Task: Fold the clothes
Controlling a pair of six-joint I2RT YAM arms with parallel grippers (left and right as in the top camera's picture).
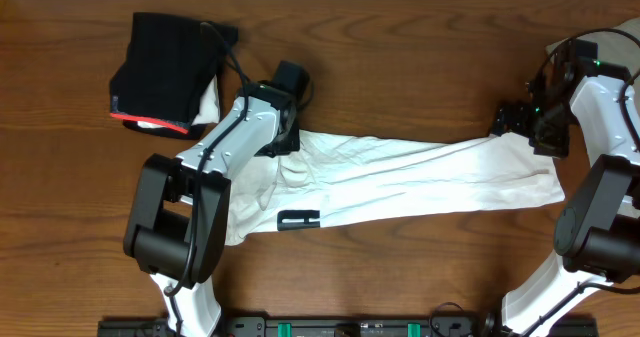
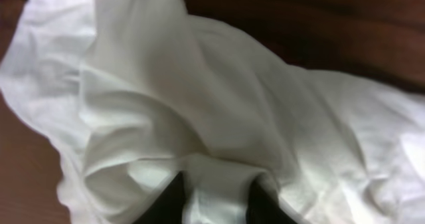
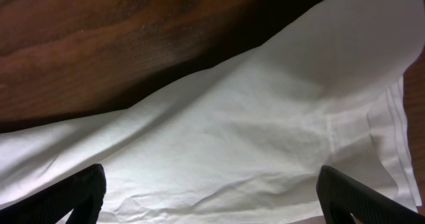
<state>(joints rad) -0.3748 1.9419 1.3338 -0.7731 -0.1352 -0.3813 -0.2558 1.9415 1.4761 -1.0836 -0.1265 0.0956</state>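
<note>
The white T-shirt point(image 1: 420, 182) lies drawn out in a long band across the middle of the surface point(image 1: 400, 57). It is bunched and creased at its left end and flatter toward the right, with a small black print point(image 1: 298, 219) showing on its near edge. This looks like a spreading step, with the cloth pulled lengthways so it can be smoothed before any fold is made.

The left claw point(image 2: 217, 181) sits on the crumpled left part. Its fingers are drawn close together with a ridge of white cloth pinched between them, probably to anchor or lift that end. The right claw point(image 3: 211, 177) hangs over the shirt's far right corner with its fingers spread wide and nothing held. Plain fabric and a stitched hem lie beneath it, so it seems placed to take that corner next.

The black red-edged garment point(image 1: 160, 62) rests in a folded heap at the far left of the surface, near the left arm but apart from the shirt. It seems to have been put there to keep the working area free.
</note>
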